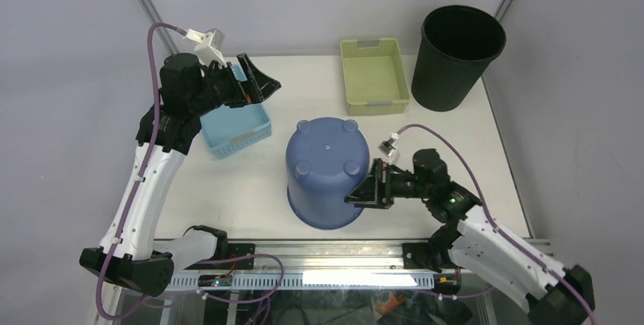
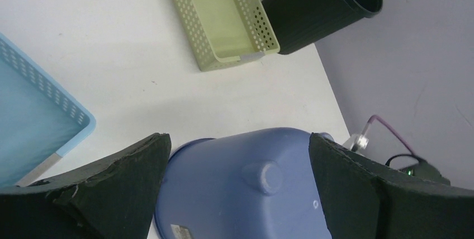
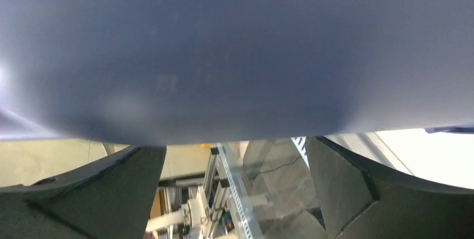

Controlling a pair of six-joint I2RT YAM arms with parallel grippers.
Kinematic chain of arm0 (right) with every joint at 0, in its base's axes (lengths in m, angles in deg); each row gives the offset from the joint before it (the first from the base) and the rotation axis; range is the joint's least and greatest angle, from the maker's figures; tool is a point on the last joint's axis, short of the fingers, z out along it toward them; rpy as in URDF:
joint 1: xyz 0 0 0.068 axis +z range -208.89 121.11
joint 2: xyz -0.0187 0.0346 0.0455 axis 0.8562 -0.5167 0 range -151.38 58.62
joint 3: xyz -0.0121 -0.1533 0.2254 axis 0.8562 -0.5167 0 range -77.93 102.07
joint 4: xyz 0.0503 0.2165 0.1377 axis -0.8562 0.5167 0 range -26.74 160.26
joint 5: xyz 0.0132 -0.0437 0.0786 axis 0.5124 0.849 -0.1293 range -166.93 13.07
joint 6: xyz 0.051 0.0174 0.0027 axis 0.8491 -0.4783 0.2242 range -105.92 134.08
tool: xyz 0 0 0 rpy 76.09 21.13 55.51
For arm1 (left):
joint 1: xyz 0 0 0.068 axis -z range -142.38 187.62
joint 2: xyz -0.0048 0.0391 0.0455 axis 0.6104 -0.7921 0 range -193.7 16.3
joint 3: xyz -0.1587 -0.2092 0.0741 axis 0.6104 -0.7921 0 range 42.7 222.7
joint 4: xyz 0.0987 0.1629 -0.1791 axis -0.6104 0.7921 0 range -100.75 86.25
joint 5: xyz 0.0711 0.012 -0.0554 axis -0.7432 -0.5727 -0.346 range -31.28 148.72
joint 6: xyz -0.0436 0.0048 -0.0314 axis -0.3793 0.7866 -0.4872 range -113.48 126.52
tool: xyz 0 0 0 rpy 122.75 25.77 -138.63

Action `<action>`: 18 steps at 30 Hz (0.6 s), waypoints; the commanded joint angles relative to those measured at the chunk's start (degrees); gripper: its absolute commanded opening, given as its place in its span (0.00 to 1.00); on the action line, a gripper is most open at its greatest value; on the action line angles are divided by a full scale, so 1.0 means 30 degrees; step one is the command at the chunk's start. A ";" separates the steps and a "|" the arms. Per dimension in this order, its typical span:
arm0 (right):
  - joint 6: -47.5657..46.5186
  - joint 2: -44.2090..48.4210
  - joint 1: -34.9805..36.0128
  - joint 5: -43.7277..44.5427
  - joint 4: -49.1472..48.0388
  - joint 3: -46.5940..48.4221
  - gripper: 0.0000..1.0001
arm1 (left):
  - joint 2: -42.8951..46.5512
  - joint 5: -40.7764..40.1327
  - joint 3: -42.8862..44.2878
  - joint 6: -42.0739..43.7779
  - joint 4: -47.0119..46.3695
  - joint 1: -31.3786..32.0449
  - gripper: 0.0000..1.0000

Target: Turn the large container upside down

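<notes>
The large blue container (image 1: 326,169) stands mouth down in the middle of the table, its footed base facing up. It also shows in the left wrist view (image 2: 240,189) and fills the top of the right wrist view (image 3: 235,49). My left gripper (image 1: 266,82) is open and empty, raised above and to the left of the container; its jaws frame the container from a distance in its wrist view (image 2: 239,137). My right gripper (image 1: 363,192) is open right beside the container's lower right wall, with nothing between its jaws (image 3: 236,145).
A light blue basket (image 1: 235,124) sits under my left arm, also in the left wrist view (image 2: 33,116). A green basket (image 1: 372,74) (image 2: 221,18) and a black bin (image 1: 458,55) (image 2: 321,7) stand at the back right. The table's near edge lies just below the container.
</notes>
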 commanded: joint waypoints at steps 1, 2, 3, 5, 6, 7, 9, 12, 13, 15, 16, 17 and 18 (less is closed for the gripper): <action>0.1332 -0.3821 0.3334 0.1936 -0.8342 0.0780 0.99 | 0.0166 -0.1863 0.0527 -0.1085 -0.0467 0.0127 0.99; 0.1332 -0.4710 0.3701 0.1936 -0.9465 0.0955 0.99 | 0.0250 -0.2391 0.0455 -0.1493 -0.0419 0.0119 0.99; 0.1332 -0.5682 0.3893 0.1936 -1.0862 0.1047 0.99 | 0.0315 -0.2845 0.0314 -0.1899 -0.0434 0.0118 0.99; 0.1332 -0.8094 0.3987 0.1936 -1.3235 0.1700 0.99 | 0.0430 -0.3223 0.0244 -0.2349 -0.0442 0.0127 0.99; 0.1332 -0.9229 0.4002 0.1936 -1.3757 0.2385 0.99 | 0.0513 -0.3477 0.0310 -0.2427 -0.0404 0.0133 0.99; 0.1332 -1.0268 0.4004 0.1936 -1.3632 0.3192 0.99 | 0.0626 -0.3732 0.0457 -0.2463 -0.0392 0.0116 0.99; 0.1332 -1.1772 0.4026 0.1936 -1.2926 0.4556 0.99 | 0.0764 -0.4285 0.1005 -0.2378 -0.0115 0.0104 0.99; 0.1332 -1.2714 0.4272 0.1936 -1.3744 0.4503 0.99 | 0.0889 -0.5247 0.1825 -0.1846 0.0639 0.0100 0.99; 0.1332 -1.2795 0.4576 0.1936 -1.3967 0.4354 0.99 | 0.0933 -0.5583 0.1943 -0.1650 0.0822 0.0104 0.99; 0.1332 -1.2775 0.5573 0.1936 -1.3315 0.4380 0.99 | 0.0966 -0.6077 0.1957 -0.1363 0.1018 0.0107 0.99; 0.1332 -1.2725 0.6192 0.1936 -1.2844 0.4478 0.99 | 0.0958 -0.6174 0.1952 -0.1253 0.1093 0.0090 0.99; 0.1332 -1.2705 0.6936 0.1936 -1.2460 0.4582 0.99 | 0.0927 -0.6226 0.1933 -0.1173 0.1146 0.0088 0.99; 0.1332 -1.2739 0.7622 0.1936 -1.2276 0.4653 0.99 | 0.0898 -0.6229 0.1868 -0.1149 0.1164 0.0114 0.99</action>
